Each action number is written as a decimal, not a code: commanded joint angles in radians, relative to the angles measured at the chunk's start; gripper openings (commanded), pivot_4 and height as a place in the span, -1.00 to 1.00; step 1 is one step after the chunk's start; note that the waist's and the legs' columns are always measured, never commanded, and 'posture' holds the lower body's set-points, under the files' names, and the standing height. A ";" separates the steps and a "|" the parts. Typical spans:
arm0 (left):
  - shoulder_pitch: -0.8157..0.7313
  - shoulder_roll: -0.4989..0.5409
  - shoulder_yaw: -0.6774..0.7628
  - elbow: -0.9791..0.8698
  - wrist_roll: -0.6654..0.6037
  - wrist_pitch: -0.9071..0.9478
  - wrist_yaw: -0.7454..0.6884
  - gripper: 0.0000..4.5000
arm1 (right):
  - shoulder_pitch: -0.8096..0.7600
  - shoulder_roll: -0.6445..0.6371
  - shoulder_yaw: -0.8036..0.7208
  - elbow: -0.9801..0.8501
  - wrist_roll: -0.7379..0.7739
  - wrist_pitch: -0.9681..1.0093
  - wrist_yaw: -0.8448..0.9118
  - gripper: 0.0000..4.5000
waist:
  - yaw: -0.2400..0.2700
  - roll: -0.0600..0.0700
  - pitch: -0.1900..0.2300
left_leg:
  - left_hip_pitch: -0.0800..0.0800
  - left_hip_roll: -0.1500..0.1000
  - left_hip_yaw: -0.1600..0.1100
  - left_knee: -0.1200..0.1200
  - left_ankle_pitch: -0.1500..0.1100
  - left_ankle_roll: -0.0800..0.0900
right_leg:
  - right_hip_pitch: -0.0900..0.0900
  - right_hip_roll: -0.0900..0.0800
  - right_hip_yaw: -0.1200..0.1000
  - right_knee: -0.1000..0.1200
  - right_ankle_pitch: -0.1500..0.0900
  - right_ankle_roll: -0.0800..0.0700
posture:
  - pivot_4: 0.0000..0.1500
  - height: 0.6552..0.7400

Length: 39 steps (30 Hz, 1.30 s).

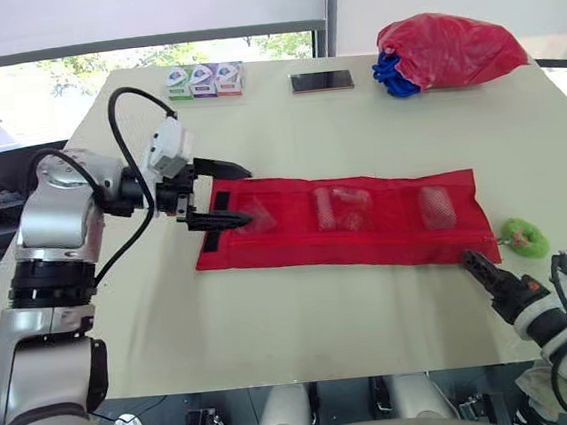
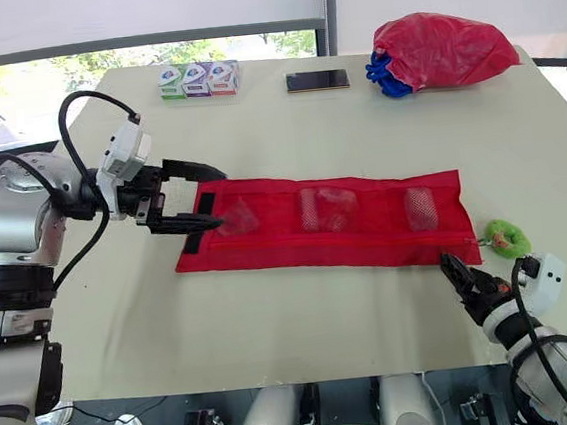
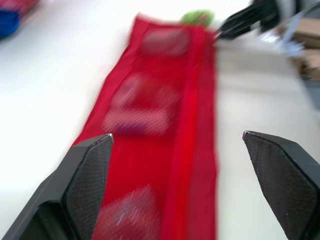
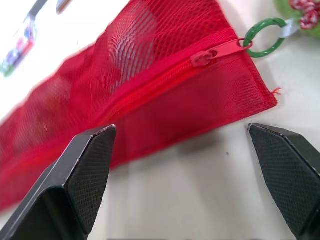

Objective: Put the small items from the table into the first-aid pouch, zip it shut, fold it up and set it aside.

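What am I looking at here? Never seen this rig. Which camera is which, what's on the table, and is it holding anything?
It's a humanoid robot with two arms, each ending in a black two-finger gripper. The two wide pictures come from a stereo camera on its head, looking down over the table. The two close-ups come from a camera on each wrist, with that gripper's own fingers rising from the bottom.

A long red mesh pouch lies flat on the table, with small items showing through its pockets. Its zipper pull sits at the end with the green ring. The right gripper is open near that end, and the left gripper is open at the other end. Neither holds anything.

Along the far edge are three small boxes, a phone and a red bag.
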 commanded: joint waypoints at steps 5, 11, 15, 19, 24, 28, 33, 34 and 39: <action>0.033 -0.026 0.015 -0.235 -0.158 0.123 0.006 0.98 | -0.076 0.087 0.072 0.018 0.099 -0.104 -0.105 1.00 | -0.018 0.000 0.000 | 0.002 0.000 0.000 0.000 0.000 0.000 | 0.001 0.009 0.003 0.000 -0.002 0.003 | 1.00 1.00; 0.038 -0.042 0.008 -0.307 -0.200 0.165 0.028 0.98 | -0.149 0.148 0.099 0.081 0.032 -0.217 -0.021 1.00 | -0.018 0.001 0.001 | 0.003 0.001 0.000 0.001 0.001 -0.001 | 0.002 0.025 0.021 0.001 -0.002 0.004 | 1.00 1.00; 0.028 -0.055 0.005 -0.308 -0.207 0.176 0.044 0.98 | -0.174 0.171 0.116 0.113 -0.017 -0.268 0.025 1.00 | -0.018 0.001 0.000 | 0.003 0.001 0.000 0.001 0.001 -0.001 | 0.002 0.025 0.023 0.001 -0.001 0.004 | 1.00 1.00; -0.003 -0.066 -0.003 -0.300 -0.205 0.191 0.067 1.00 | -0.183 0.172 0.125 0.131 -0.062 -0.297 0.044 0.35 | -0.017 0.001 0.001 | 0.003 0.001 0.000 0.001 0.001 -0.001 | 0.001 0.025 0.023 0.001 0.000 0.005 | 1.00 1.00; -0.024 -0.081 -0.001 -0.307 -0.219 0.222 0.099 1.00 | -0.175 0.167 0.108 0.138 -0.079 -0.323 0.056 -0.72 | -0.018 0.001 0.001 | 0.003 0.001 0.000 0.001 0.002 -0.002 | 0.002 0.026 0.023 0.001 0.000 0.005 | 1.00 1.00; -0.036 -0.089 -0.018 -0.305 -0.185 0.206 0.136 1.00 | -0.117 0.080 0.041 0.112 -0.051 -0.311 0.111 -0.97 | -0.013 0.002 0.000 | 0.003 0.000 0.000 0.001 0.002 -0.003 | 0.002 0.026 0.023 0.001 0.001 0.005 | 1.00 1.00; -0.047 -0.095 -0.024 -0.282 -0.153 0.180 0.161 1.00 | -0.060 -0.069 -0.092 0.108 0.029 -0.302 0.187 -0.97 | -0.011 0.002 0.001 | 0.003 -0.002 0.000 0.001 0.002 -0.002 | 0.002 0.026 0.026 0.001 0.001 0.005 | 1.00 1.00; -0.049 -0.096 -0.025 -0.280 -0.149 0.176 0.161 1.00 | -0.052 -0.098 -0.122 0.111 0.046 -0.298 0.200 -0.97 | -0.011 0.003 0.001 | 0.003 -0.002 0.000 0.001 0.002 -0.002 | 0.002 0.026 0.026 0.001 0.001 0.005 | 1.00 1.00; -0.061 -0.100 -0.024 -0.270 -0.141 0.168 0.159 1.00 | -0.015 -0.355 -0.260 0.071 0.186 -0.205 0.357 -0.97 | -0.012 0.004 0.001 | 0.005 -0.002 0.000 0.002 0.002 -0.002 | 0.004 0.027 0.028 0.001 0.000 0.006 | 1.00 1.00</action>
